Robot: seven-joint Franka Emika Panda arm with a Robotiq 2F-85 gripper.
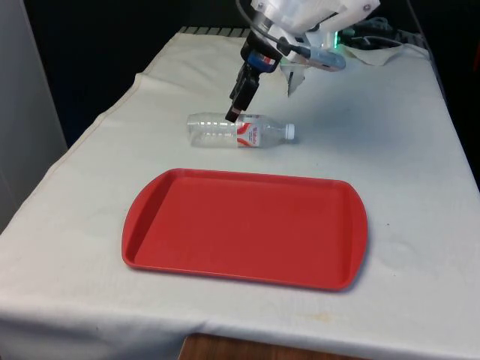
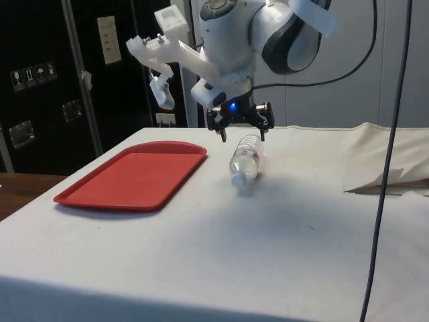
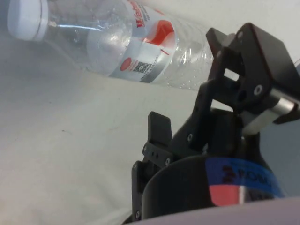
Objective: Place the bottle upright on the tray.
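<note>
A clear plastic bottle (image 1: 238,131) with a red and white label and a white cap lies on its side on the cloth, just beyond the red tray (image 1: 244,225). Its cap points to the front view's right. My gripper (image 1: 236,111) hangs right over the bottle's middle, open, with both fingers just above the body and nothing held. From the side, the gripper (image 2: 242,129) spreads wider than the bottle (image 2: 245,159), which lies beside the tray (image 2: 134,174). Up close, the bottle (image 3: 108,42) lies beyond the black fingers (image 3: 159,129).
A bunched fold of white cloth (image 1: 375,49) and some cables lie at the table's far end. A dark cable (image 2: 385,168) hangs down over a raised cloth fold (image 2: 382,181). The tray has nothing on it.
</note>
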